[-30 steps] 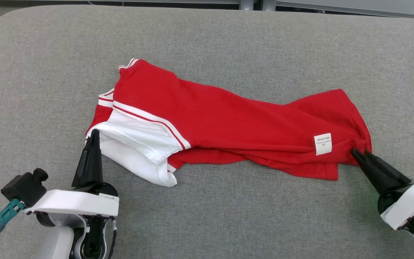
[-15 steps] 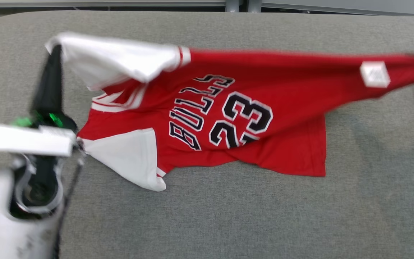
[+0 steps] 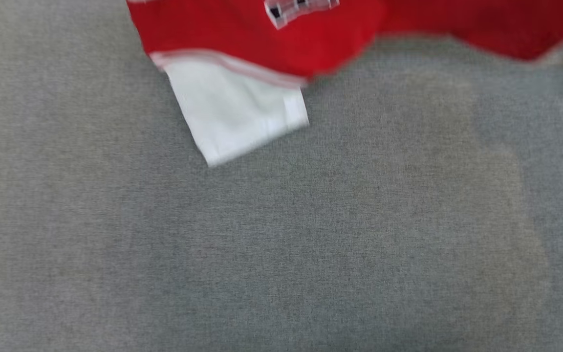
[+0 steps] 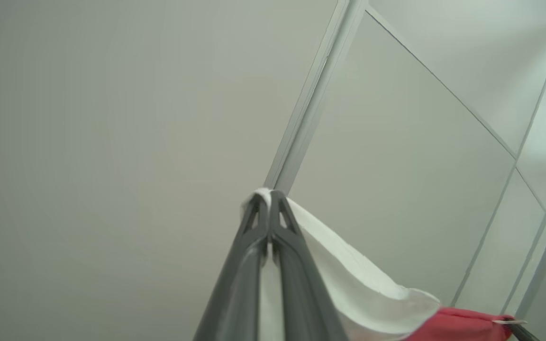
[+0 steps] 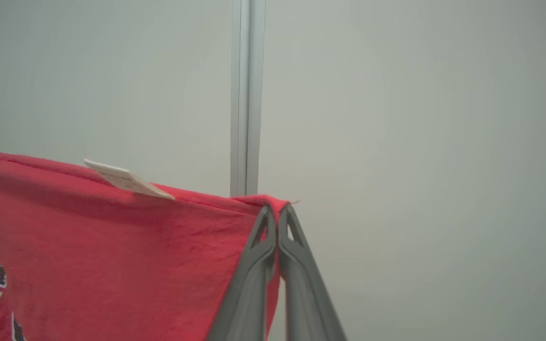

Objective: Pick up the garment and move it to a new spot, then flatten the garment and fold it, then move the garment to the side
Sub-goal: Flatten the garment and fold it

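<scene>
Pinching the garment [image 4: 372, 308] at its white end with the left gripper [image 4: 270, 195], fingers pressed together on a fold of white cloth peeping over the tips, and pointing up toward a pale wall [image 4: 112, 118] rather than down at the table [image 3: 281, 254]. Running rightward from there in one taut line, white cloth first, then red body, long axis lying straight across from one gripper to the other, top edge about level. Hanging above the table in the head view, with just the lower red edge and one white sleeve [image 3: 235, 110] dangling into the top of that view, blurred; cannot tell whether that sleeve brushes the surface. Passing a small white label [image 5: 126, 179] sticking out of the top edge near the right end, with black-and-white print lower on the red front. Ending at the right gripper [image 5: 277, 210], likewise clamped shut on the red corner, fingers raised toward the wall beside a grey post [image 5: 247, 94]. Sharing the load, neither arm nearer than the other, each at its own end. Judged as the carry to a new spot, with the coming lowering likely turning on keeping both ends level and spread apart, letting the hanging edge meet the table first and laying the rest flat along the same left-to-right line.
</scene>
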Available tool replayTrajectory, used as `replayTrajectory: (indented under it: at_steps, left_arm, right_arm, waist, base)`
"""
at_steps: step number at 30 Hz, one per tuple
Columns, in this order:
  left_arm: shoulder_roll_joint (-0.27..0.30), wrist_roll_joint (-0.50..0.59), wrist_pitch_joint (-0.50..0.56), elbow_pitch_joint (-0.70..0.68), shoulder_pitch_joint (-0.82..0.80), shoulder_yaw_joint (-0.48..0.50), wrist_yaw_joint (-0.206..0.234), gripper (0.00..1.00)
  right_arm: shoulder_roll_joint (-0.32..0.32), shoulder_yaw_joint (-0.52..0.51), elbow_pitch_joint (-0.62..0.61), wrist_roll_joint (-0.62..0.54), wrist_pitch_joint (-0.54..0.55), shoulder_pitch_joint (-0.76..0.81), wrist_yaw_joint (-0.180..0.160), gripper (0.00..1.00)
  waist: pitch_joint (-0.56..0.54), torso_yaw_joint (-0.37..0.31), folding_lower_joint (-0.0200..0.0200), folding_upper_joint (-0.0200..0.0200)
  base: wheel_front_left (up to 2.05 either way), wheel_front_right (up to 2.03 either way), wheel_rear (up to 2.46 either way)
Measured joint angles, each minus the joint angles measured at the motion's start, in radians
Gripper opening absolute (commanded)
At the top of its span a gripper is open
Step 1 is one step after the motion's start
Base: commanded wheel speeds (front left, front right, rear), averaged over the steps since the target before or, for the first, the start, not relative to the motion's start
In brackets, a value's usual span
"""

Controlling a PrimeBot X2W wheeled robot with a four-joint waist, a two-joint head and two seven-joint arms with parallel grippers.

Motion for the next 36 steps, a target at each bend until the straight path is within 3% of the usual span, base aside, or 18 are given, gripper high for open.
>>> replayTrajectory:
  at_steps: [4,7,12,21,22,29,36]
  left_arm:
    - [-0.019,0.070,-0.109,0.154,-0.198,-0.031,-0.074,0.00]
    - [-0.037,0.088,-0.190,0.228,-0.303,-0.044,-0.115,0.00]
    - [-0.053,0.039,-0.254,0.261,-0.281,-0.075,-0.138,0.00]
    - [0.066,-0.161,-0.281,0.025,0.185,-0.222,-0.141,0.00]
    - [0.066,-0.161,-0.281,0.025,0.185,-0.222,-0.141,0.00]
    - [0.210,-0.226,-0.351,-0.189,0.647,-0.238,-0.142,0.00]
    - [0.264,-0.276,-0.397,-0.355,1.077,-0.239,-0.082,0.00]
  right_arm:
    - [0.066,0.027,0.123,-0.114,-0.058,-0.157,0.000,0.00]
    - [0.079,0.049,0.178,-0.188,-0.134,-0.242,0.000,0.00]
    - [0.083,0.142,0.179,-0.198,-0.186,-0.236,0.000,0.00]
    - [0.004,0.311,0.099,-0.046,-0.198,0.028,0.000,0.00]
    - [0.004,0.311,0.099,-0.046,-0.198,0.028,0.000,0.00]
    - [-0.065,0.249,-0.077,0.047,-0.199,0.336,0.000,0.00]
    - [-0.115,0.183,-0.181,0.120,-0.200,0.701,0.000,0.00]
  waist:
    - [0.048,-0.015,0.0000,0.0000]
    - [0.081,-0.019,-0.0001,0.0000]
    - [0.120,-0.003,0.0000,0.0000]
    - [0.112,0.035,0.0000,0.0000]
    - [0.112,0.035,0.0000,0.0000]
    - [0.035,0.045,0.0000,0.0000]
    - [-0.067,0.038,0.0000,0.0000]
  base:
    - [0.00,0.00,0.00]
    - [0.00,0.00,0.00]
    - [0.00,0.00,0.00]
    - [0.00,0.00,0.00]
    - [0.00,0.00,0.00]
    - [0.00,0.00,0.00]
    - [0.00,0.00,0.00]
